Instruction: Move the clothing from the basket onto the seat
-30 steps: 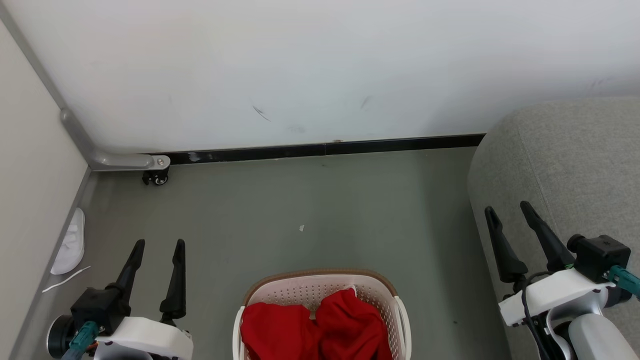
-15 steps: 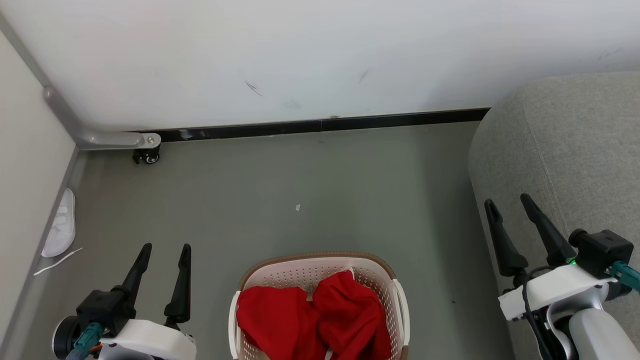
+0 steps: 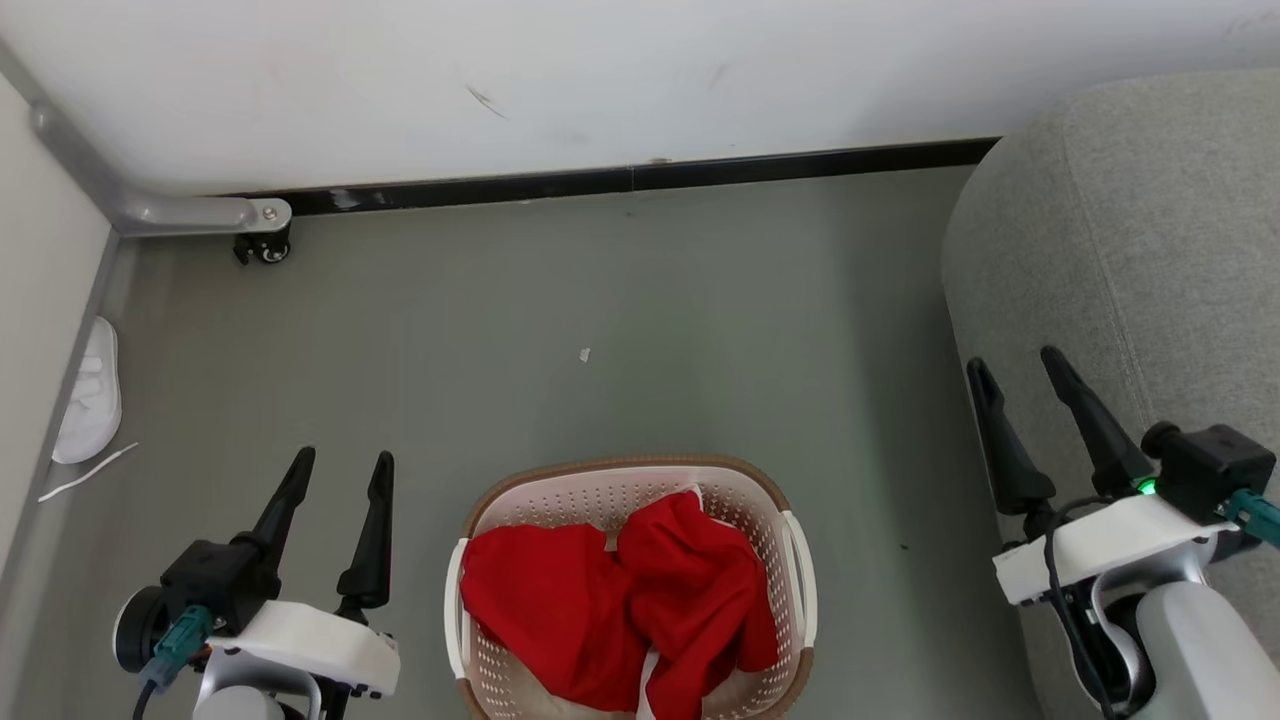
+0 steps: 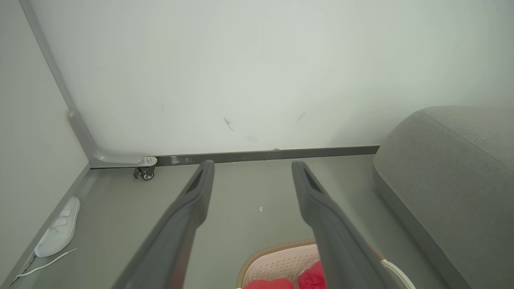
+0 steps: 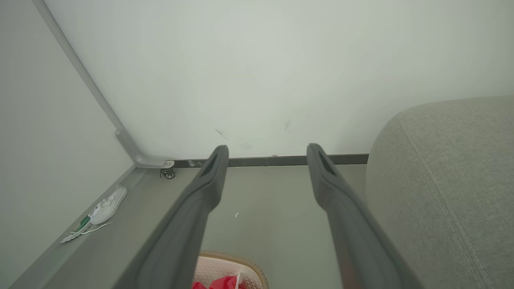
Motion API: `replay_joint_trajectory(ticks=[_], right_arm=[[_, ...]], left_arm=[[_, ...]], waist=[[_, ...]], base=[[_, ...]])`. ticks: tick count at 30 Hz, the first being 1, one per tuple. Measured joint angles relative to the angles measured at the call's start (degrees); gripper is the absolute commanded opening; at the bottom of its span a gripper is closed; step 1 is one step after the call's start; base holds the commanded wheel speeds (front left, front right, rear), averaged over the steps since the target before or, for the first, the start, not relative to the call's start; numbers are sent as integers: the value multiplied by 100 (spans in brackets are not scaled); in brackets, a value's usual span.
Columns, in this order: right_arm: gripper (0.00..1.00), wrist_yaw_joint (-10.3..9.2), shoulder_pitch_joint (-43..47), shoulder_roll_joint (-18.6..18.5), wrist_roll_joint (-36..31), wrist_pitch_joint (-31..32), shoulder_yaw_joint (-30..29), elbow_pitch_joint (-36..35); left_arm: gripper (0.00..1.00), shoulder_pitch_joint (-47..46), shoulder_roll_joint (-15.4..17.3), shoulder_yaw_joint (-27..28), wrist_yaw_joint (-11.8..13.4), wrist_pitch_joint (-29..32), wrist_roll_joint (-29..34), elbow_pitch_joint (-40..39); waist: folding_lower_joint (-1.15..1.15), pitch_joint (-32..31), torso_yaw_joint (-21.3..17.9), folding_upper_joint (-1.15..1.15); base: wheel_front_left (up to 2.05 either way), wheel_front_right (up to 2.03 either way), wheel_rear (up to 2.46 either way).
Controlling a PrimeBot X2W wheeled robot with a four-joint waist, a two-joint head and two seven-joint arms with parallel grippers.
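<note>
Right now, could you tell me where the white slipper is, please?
In the head view the white slipper lies on the floor at the far left, against the side panel, left of the left gripper and nearer than the caster.

basket (image 3: 620, 468) near rim cut by bottom edge, seat (image 3: 1150, 230) cropped at right

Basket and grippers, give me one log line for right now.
clothing: in basket | seat: right of basket | left gripper: open, empty | right gripper: open, empty | step: no grasp yet
</note>
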Motion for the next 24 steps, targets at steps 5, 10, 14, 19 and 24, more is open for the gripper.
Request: replay_joint_trajectory(ticks=[5, 10, 14, 19, 24], right_arm=[[100, 0, -225, 18, 1, -1, 41, -129], [100, 0, -279, 23, 3, -1, 63, -131], [100, 0, -454, 30, 4, -1, 40, -170], [100, 0, -579, 44, 7, -1, 7, -224], [100, 0, -703, 74, 7, -1, 11, -277]], left_arm=[[100, -157, -12, -48, -1, -1, 32, 29], [100, -313, -42, -123, -45, -9, 59, 132], [100, -521, -103, -192, -53, -15, 99, 187], [100, -663, -112, -261, -79, -15, 151, 299], [100, -821, -119, -315, -94, -15, 177, 482]], waist=[[0, 218, -26, 0], [0, 443, -56, 0], [0, 669, -89, 0], [0, 891, -126, 0], [0, 1112, -168, 0]], base=[[0, 0, 0], [0, 0, 0], [0, 0, 0], [0, 0, 0], [0, 0, 0]])
